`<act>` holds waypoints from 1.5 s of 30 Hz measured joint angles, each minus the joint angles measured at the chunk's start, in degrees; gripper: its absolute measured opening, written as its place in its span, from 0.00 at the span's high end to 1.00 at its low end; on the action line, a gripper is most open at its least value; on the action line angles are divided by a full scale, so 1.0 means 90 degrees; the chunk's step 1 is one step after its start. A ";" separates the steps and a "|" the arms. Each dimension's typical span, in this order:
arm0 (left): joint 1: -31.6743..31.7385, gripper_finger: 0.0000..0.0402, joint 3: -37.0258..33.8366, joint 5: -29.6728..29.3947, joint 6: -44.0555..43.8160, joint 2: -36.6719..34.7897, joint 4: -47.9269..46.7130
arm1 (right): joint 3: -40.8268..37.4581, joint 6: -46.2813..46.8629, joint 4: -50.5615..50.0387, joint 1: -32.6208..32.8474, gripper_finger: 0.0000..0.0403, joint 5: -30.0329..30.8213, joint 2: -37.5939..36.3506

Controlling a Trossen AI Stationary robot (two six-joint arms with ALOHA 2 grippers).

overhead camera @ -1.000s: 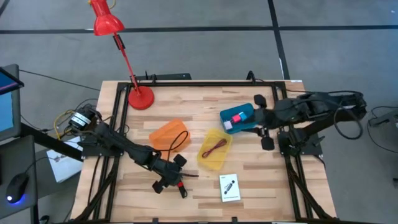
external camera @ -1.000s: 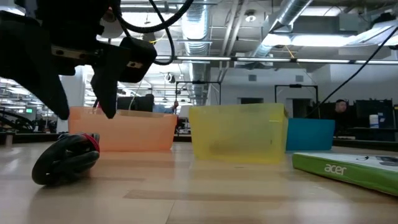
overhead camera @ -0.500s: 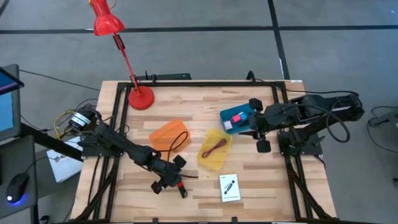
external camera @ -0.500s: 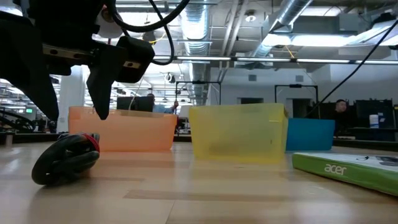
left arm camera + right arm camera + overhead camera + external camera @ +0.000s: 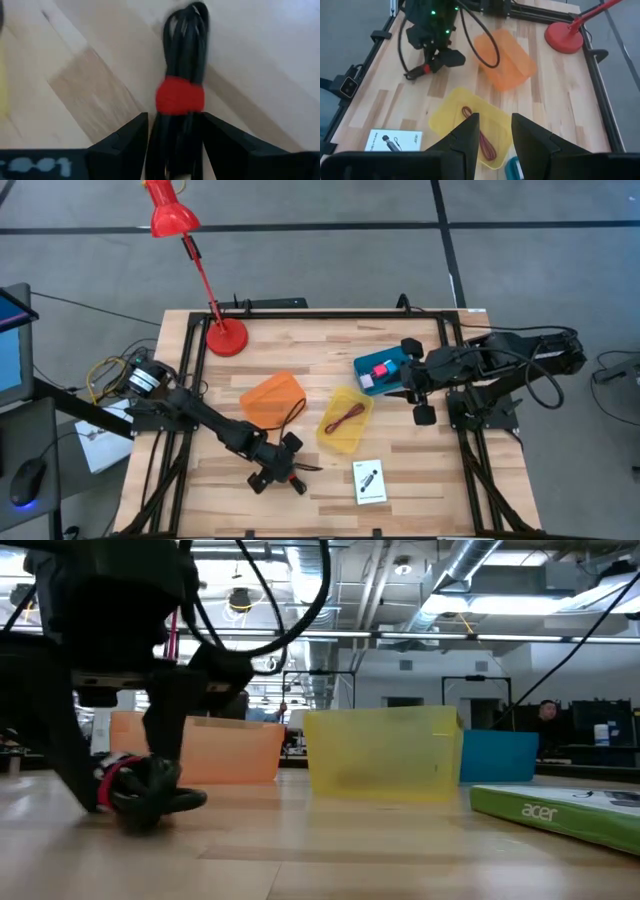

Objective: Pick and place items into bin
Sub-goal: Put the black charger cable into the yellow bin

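Note:
A black stick-shaped cable bundle with a red band lies on the table near its front left. My left gripper is open and slants down over it, one finger on each side of its near end. In the low view the same gripper straddles the bundle. My right gripper is open and holds nothing, hanging above the blue bin, which holds pink, white and light blue blocks. A dark red cord lies in the yellow bin. A white-topped green box lies flat near the front edge. My left gripper's open fingers flank the bundle's near end, just below the red band. They come from above, slanting toward the far side, and lie along the bundle. The bundle nearly fills the gap and lies on the table; whether both fingers touch it, I cannot tell.
An orange bin stands just behind the left gripper. A red desk lamp stands at the table's far left corner. Bare wood lies between the lamp and the blue bin and along the front edge.
My left gripper has come down over the cable bundle, its fingers keeping the same gap. In the low view the bundle has shifted a little sideways on the table and now lies between the fingers.

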 joint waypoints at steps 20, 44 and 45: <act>0.0183 0.85 0.1182 -0.3138 0.1049 -0.0278 -0.0579 | 0.0002 0.0000 -0.0275 0.0000 0.73 -0.0002 0.0000; 0.2485 0.85 0.2050 -0.0998 -0.1124 0.1173 0.0993 | 0.0002 0.0102 -0.0809 0.0000 0.73 -0.0010 0.0017; 0.2492 0.84 0.2129 -0.1012 -0.1202 0.1244 0.0989 | 0.0002 0.0129 -0.0821 0.0000 0.73 -0.0010 0.0017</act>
